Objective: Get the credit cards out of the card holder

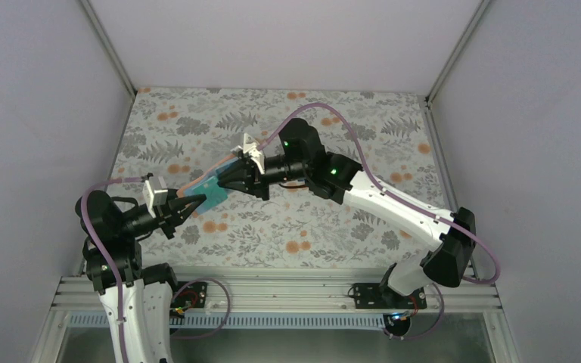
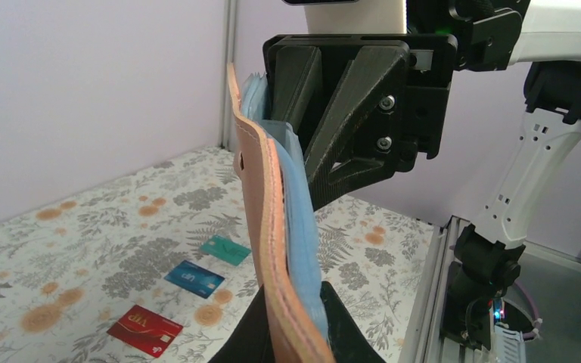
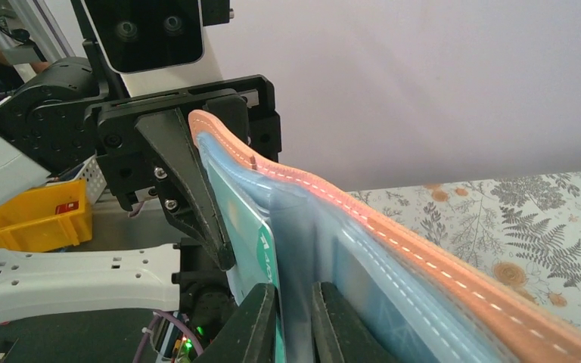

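The card holder (image 1: 208, 190) hangs in the air between both grippers, reddish-brown outside and light blue inside (image 2: 261, 197). My left gripper (image 2: 295, 291) is shut on its lower edge (image 1: 191, 206). My right gripper (image 3: 293, 291) meets it from the other end (image 1: 223, 181), its fingers still part open around a teal green card (image 3: 250, 234) and a light blue inner leaf of the holder (image 3: 393, 227). On the table below lie a red card (image 2: 145, 330), a blue card (image 2: 194, 278) and a teal card (image 2: 225, 249), side by side.
A floral cloth (image 1: 295, 113) covers the table inside white walls. An aluminium rail (image 1: 272, 291) runs along the near edge by the arm bases. A yellow bin (image 3: 38, 215) sits off the table behind the left arm.
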